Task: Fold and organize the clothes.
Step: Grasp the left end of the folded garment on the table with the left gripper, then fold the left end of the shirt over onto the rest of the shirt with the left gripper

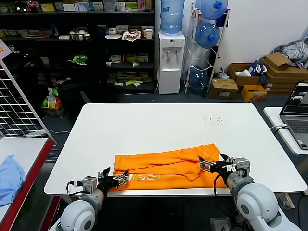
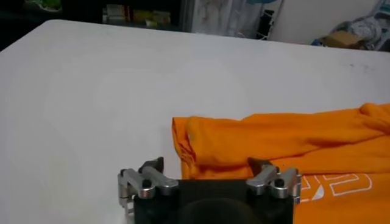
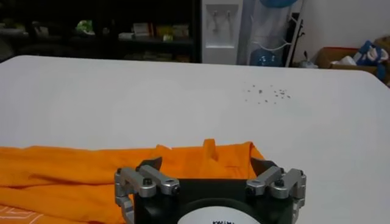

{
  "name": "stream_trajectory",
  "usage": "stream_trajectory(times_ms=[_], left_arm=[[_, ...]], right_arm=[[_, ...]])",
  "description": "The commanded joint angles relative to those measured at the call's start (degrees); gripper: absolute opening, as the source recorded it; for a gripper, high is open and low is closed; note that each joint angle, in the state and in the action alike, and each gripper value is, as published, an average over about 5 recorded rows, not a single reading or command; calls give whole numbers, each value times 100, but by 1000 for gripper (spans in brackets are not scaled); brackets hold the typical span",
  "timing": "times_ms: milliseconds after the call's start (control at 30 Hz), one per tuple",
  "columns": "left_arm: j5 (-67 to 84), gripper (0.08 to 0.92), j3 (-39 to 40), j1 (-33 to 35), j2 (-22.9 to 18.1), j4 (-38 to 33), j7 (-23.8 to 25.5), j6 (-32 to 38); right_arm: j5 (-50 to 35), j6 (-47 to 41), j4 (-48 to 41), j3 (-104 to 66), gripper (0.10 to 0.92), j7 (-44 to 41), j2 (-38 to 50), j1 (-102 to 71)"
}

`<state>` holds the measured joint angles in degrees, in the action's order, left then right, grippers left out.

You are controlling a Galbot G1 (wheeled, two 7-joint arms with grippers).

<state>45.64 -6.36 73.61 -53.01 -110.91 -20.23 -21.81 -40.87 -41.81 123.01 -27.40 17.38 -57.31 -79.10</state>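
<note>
Left gripper (image 1: 117, 179) sits at the near-left corner of the orange t-shirt (image 1: 168, 166), fingers spread apart, nothing held. Right gripper (image 1: 211, 166) sits at the shirt's near-right end, fingers also apart, nothing clamped. T-shirt lies folded into a long band along the near edge of the white table (image 1: 159, 127), white lettering (image 1: 147, 177) showing on the near strip, fabric bunched at the right end. Light blue cloth (image 1: 9, 178) rests on a separate side surface to the left.
</note>
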Motion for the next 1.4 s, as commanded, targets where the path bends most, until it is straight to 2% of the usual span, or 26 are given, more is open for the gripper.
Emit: stream_trajectory(times_ms=[33,833,1033,1200,1400], left_arm=[[-32,816,7,68,-63,125,1,75],[-51,136,-33,102,-44,-33,-57,162],[63,111,-295,-11,376,-211,-82,153],[414,111,-901,48,1100,-240,-67,132],[969,111,-1866,592,1978,-19,75,127]], right_arm=[[2,-2,37,-32,921,5,-6,-45],[61,59,21,-88,921,-10,-103,-77],[179,99,-39,-58,921,-42,-125,-5],[294,138,-111,8,921,-84,-162,97],[403,173,-195,98,921,-128,-242,228]])
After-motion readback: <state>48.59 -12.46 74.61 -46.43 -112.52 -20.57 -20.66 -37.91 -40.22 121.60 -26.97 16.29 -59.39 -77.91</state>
